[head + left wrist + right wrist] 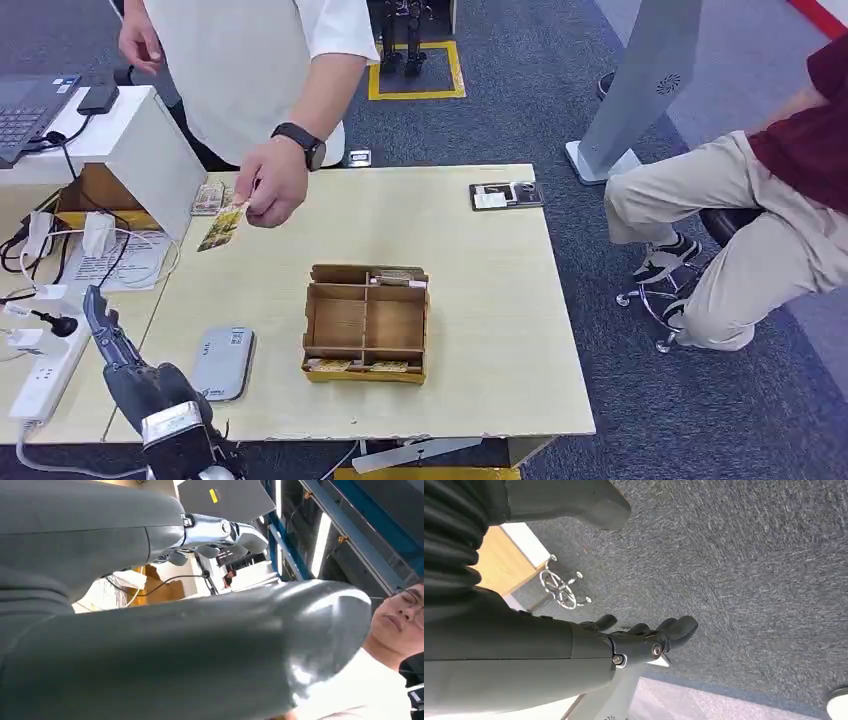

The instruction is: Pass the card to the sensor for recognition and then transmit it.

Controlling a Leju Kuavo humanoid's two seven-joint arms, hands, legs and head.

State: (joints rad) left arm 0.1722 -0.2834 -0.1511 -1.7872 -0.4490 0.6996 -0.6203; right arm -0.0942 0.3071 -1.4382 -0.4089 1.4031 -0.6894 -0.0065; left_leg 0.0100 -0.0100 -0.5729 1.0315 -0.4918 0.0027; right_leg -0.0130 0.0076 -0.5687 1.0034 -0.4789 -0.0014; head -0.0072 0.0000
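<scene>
Left hand [112, 345] raised at table's near-left corner, fingers extended and apart, holding nothing; right hand [644, 640] hanging over carpet, fingers open, nothing visible in them. Just beside left hand: grey sensor [222, 363] flat on table [480, 300]; divided cardboard box [366, 322] mid-table. Card [222, 228] well apart, pinched in person's hand [270, 185] over far-left table edge. Judging progress: handover not yet made; grasp, scan and pass-on all outstanding.
</scene>
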